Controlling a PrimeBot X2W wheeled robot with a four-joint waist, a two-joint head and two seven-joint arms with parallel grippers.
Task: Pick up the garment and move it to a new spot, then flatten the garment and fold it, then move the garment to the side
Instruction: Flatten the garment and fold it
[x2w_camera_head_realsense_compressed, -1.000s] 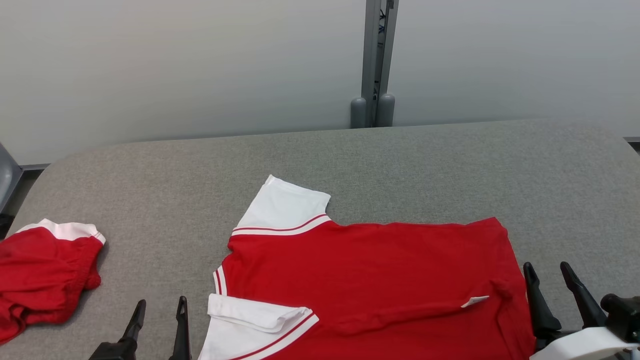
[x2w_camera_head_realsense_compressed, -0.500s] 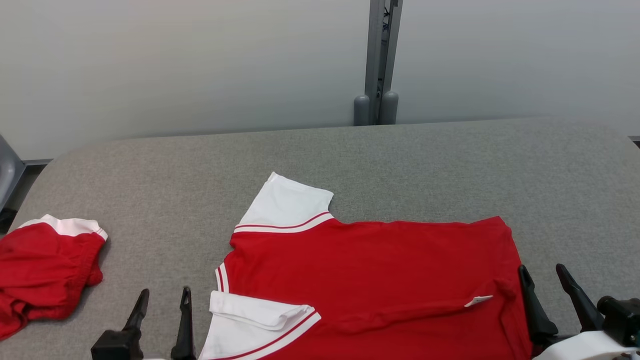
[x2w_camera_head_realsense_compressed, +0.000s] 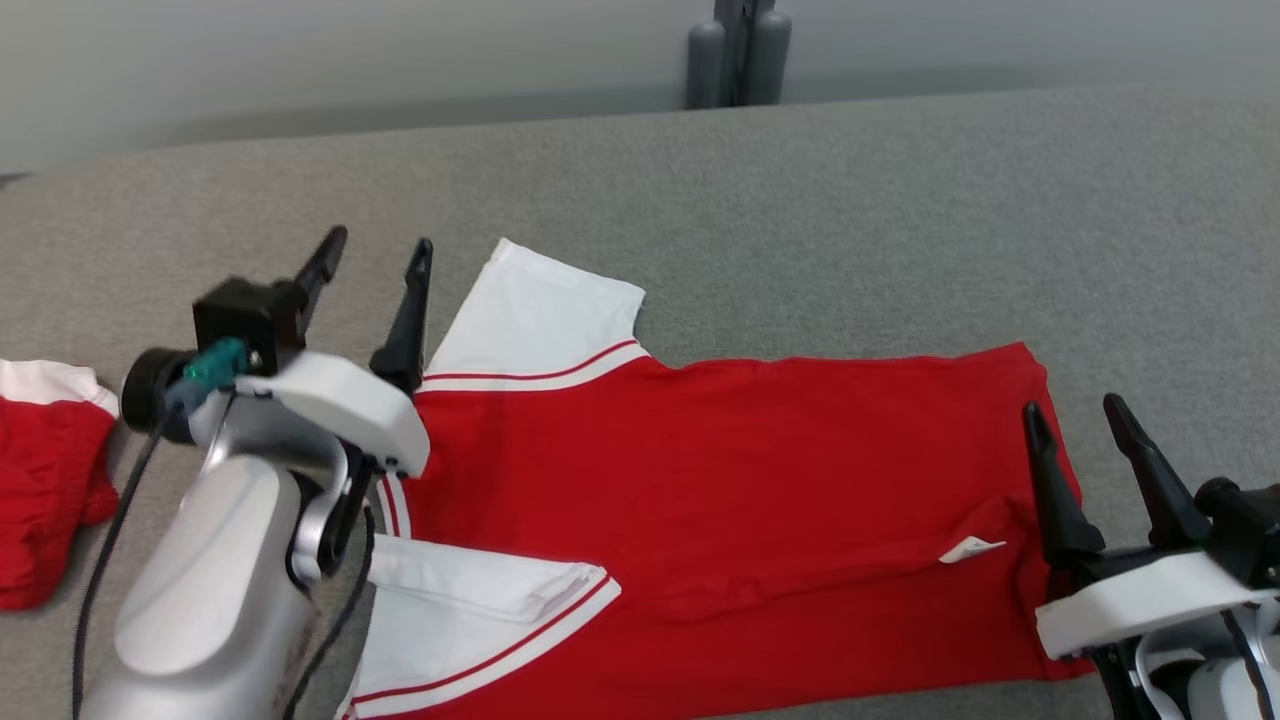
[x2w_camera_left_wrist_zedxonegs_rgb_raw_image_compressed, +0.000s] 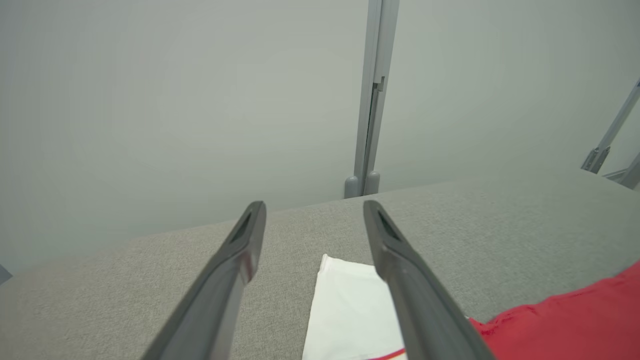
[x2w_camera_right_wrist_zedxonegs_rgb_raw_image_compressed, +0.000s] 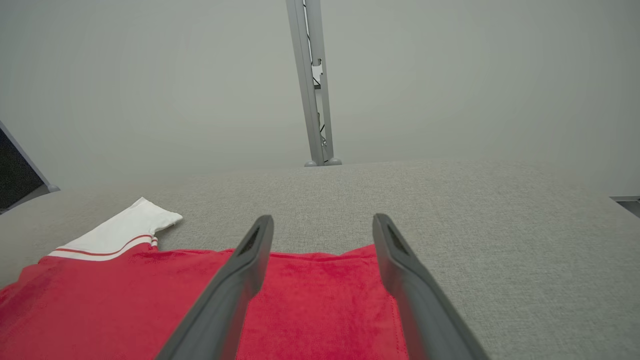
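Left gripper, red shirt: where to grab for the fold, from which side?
Likely the far white sleeve of the red shirt, at its cuff edge, from the robot's left: it lies flat, sticks out clear of the body, and the open left gripper is right beside it.

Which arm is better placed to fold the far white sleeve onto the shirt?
Left. The left gripper hovers open just beside the sleeve. The right gripper, also open, is at the hem end, with the whole shirt between it and the sleeve.
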